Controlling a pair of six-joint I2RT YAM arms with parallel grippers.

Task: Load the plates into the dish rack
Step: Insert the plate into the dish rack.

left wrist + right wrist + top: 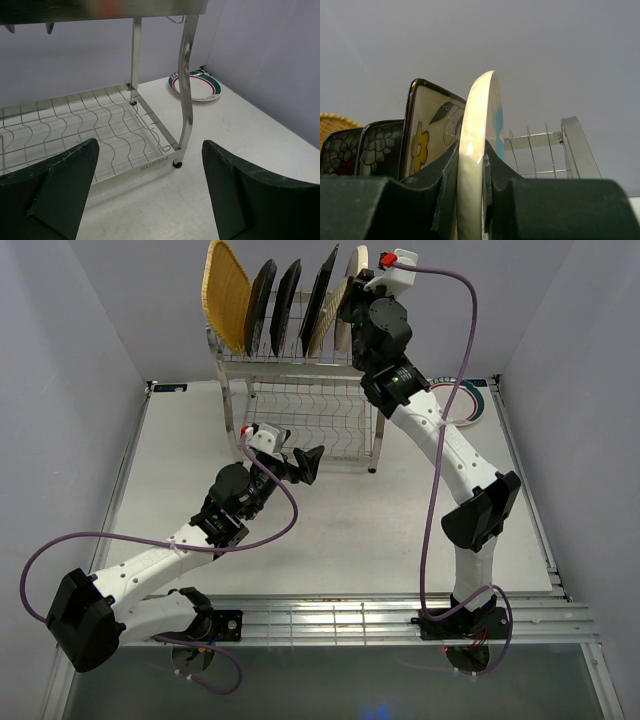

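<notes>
Right claw (pixel 472 167) pinches cream-blue round plate (pixel 479 115) atop dish rack (pixel 310 410), floral square plate (pixel 427 135) just beside. Left claw (pixel 150 187) spread, facing lower shelf (pixel 100 125); teal-rimmed plate (pixel 200 89) beyond.

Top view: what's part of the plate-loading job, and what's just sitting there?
Job:
- dish rack
- racked plates standing in its top tier
- cream-blue plate, gripped by the right hand
- teal-rimmed plate, flat on the table
- left hand, open and empty

Just there:
- purple cables
- small black block at the table's far-left corner
</notes>
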